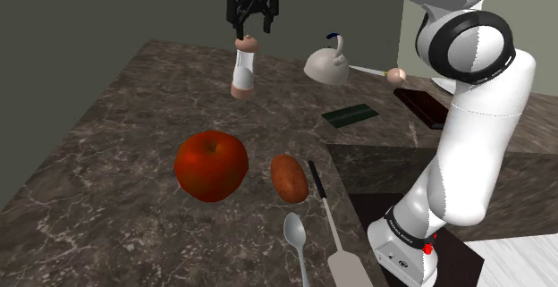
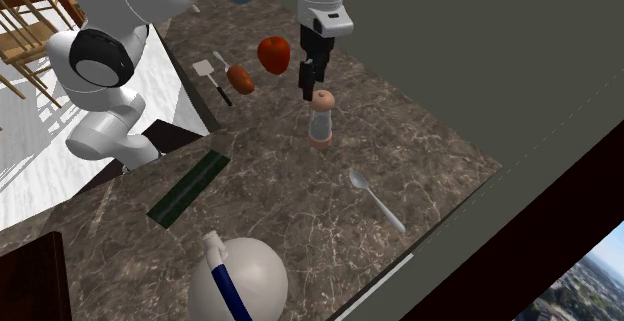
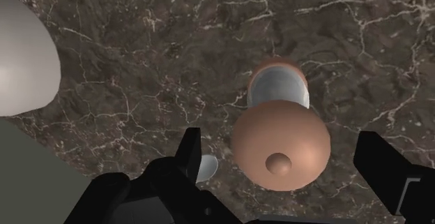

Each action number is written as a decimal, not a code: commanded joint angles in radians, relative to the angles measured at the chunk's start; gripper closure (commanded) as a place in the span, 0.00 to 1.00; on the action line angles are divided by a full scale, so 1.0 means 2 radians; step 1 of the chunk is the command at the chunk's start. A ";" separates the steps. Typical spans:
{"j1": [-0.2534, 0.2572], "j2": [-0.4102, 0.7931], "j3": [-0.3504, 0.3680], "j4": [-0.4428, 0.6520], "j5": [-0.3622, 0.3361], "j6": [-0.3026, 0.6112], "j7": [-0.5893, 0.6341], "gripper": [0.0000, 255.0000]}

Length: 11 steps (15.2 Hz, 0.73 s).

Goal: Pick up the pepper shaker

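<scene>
The pepper shaker (image 1: pixel 243 66) stands upright on the dark marble counter (image 1: pixel 116 142), with a rounded tan cap, a pale clear body and a tan base. My black gripper (image 1: pixel 248 26) hangs straight above it, fingertips about level with the top of the cap. In the wrist view the cap (image 3: pixel 280 144) lies between the two fingers (image 3: pixel 189 153), which stand wide apart and do not touch it. From the second exterior view the gripper (image 2: pixel 308 87) sits just over the shaker (image 2: pixel 321 119). The gripper is open.
A red apple (image 1: pixel 211 164), a brown potato (image 1: pixel 289 178), a spoon (image 1: pixel 298 239) and a spatula (image 1: pixel 333 232) lie toward the near edge. A domed white kettle (image 1: pixel 326 63), a green strip (image 1: pixel 349 115) and a dark box (image 1: pixel 420 106) sit to the right. Another spoon (image 2: pixel 377 199) lies beyond the shaker.
</scene>
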 commanded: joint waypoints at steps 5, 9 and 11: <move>-0.007 -0.017 0.000 -0.066 0.006 0.048 0.006 0.00; -0.007 -0.019 0.001 -0.073 0.006 0.054 0.008 1.00; -0.007 -0.019 0.001 -0.073 0.006 0.054 0.008 1.00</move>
